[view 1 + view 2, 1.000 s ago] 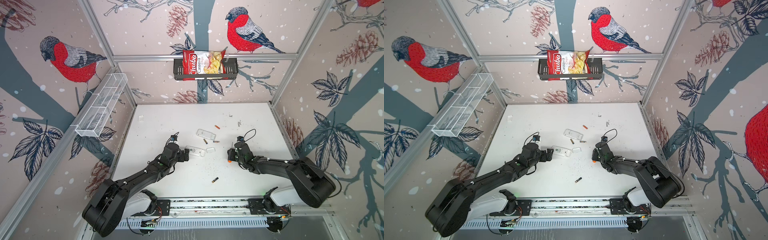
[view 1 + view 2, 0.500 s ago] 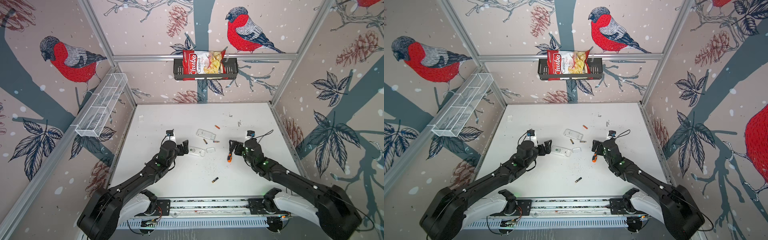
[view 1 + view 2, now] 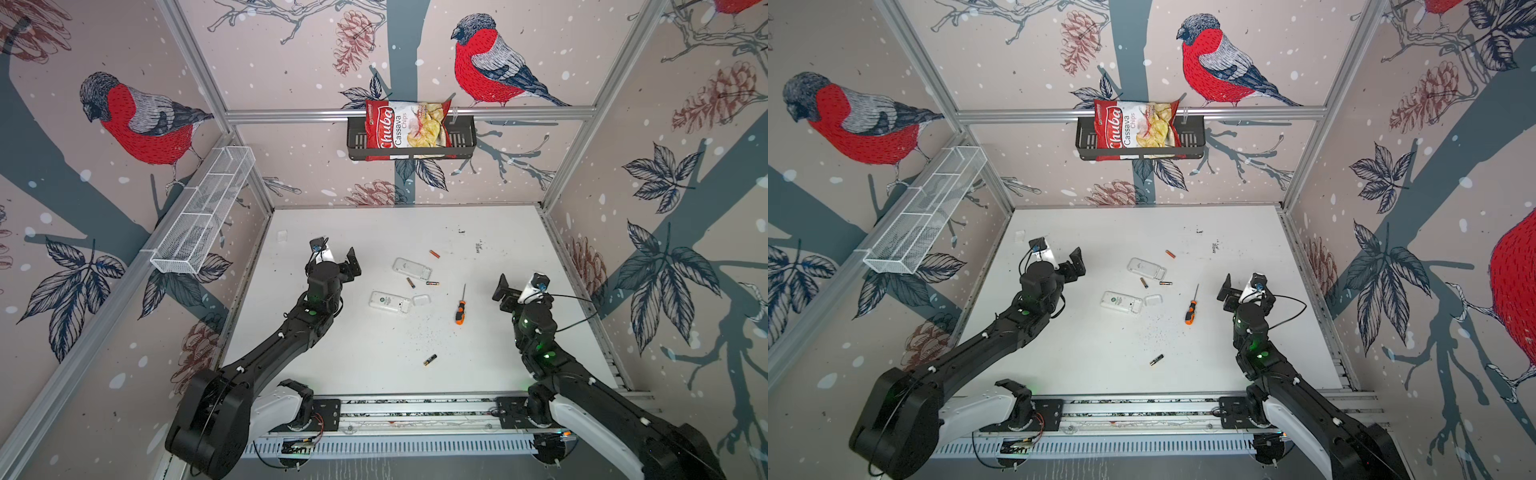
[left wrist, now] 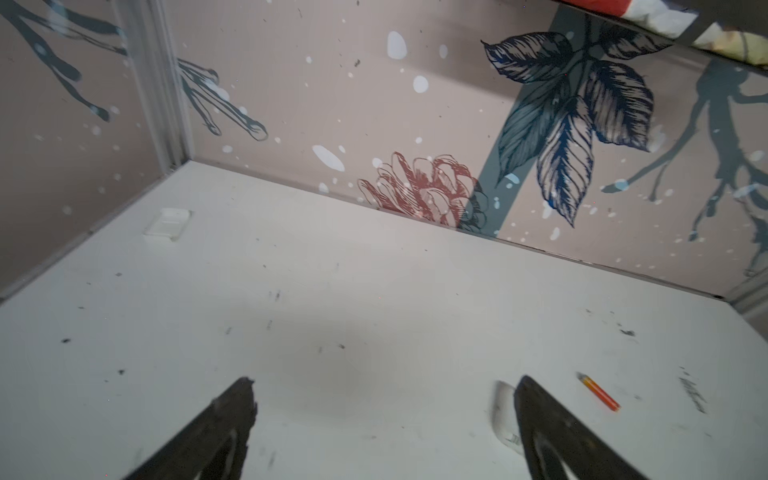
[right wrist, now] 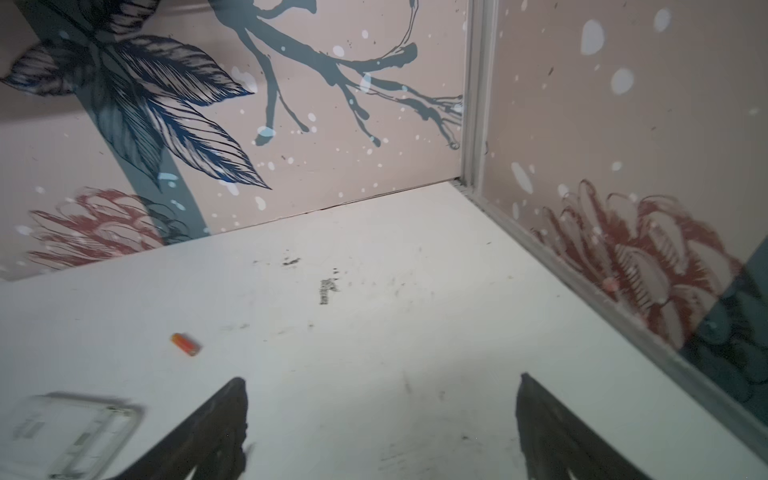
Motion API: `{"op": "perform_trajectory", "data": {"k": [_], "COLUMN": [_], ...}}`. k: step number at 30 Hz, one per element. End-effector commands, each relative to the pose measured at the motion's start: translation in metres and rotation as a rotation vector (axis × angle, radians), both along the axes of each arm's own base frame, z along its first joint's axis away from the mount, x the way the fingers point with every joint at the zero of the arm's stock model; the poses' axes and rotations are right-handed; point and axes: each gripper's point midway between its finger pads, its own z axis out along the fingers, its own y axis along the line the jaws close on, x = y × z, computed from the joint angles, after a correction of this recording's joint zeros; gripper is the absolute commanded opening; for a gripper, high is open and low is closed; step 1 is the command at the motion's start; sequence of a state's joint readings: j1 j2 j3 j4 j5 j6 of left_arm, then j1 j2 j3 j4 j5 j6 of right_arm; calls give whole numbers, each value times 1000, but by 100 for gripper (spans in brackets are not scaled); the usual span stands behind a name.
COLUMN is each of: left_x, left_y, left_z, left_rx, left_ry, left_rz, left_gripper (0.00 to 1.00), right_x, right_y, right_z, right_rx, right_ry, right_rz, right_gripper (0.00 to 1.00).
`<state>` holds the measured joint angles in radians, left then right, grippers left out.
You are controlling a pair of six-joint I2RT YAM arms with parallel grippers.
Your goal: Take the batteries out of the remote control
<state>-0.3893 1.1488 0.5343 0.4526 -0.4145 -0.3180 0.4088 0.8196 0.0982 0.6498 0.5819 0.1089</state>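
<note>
1. The left fingers (image 4: 224, 428) are black and wedge-shaped. They are spread wide and hold nothing, above the scuffed, matte white tabletop (image 4: 374, 291).
2. The right fingers (image 5: 216, 424) are equally wide apart and also empty.
3. Four batteries, all slim cylinders, lie loose on the tabletop.
   - The orange-copper battery (image 3: 434, 254) is beyond the far remote (image 3: 411, 268).
   - Two dark, gold-tipped batteries (image 3: 410, 283) (image 3: 432, 283) lie between the far remote and the near remote (image 3: 390, 302).
   - The fourth battery (image 3: 429, 360) lies alone, nearer the arm bases.
4. Both remotes are white plastic with rounded corners. A small white cover (image 3: 421, 300) lies just beside the near remote.
5. A screwdriver (image 3: 460, 309) with a thin metal shaft and an orange-and-black handle lies to the right of the remotes.
</note>
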Motion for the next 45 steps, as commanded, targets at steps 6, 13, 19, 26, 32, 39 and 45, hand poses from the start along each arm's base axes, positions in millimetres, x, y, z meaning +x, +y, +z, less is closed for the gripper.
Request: {"op": "perform_trajectory", "data": {"k": [6,13,19,26,32,39,45], "left_x": [5,7,3,2,-1,-5,-5], "left_y": [53,64,84,98,107,107,107], "left_z": [-26,-51,-57,-66,-73,-71,-71], "left_rx": [293,313,328,296,264,269,271], "left_ry": [-20,-35,-77,-95,-96,-120,-121], "left_rz": [138,106,173,215,242,245,244], "left_gripper": [96,96,96,93,97,97,97], "right_x": [18,10,-4,10,65,81,78], "right_y": [-38,-35,-63,-56,-34,-42,-41], "right_z": [6,15,14,4,-19,-32,-31], "right_rx": [-72,-50,48,48,-37,27,8], "right_ry": [-103,-224,-294,-250,-62,18,8], "right_rz": [-118,-74,-138,-68,-2,38,11], "right_gripper": [100,100,99,99,100,99,100]}}
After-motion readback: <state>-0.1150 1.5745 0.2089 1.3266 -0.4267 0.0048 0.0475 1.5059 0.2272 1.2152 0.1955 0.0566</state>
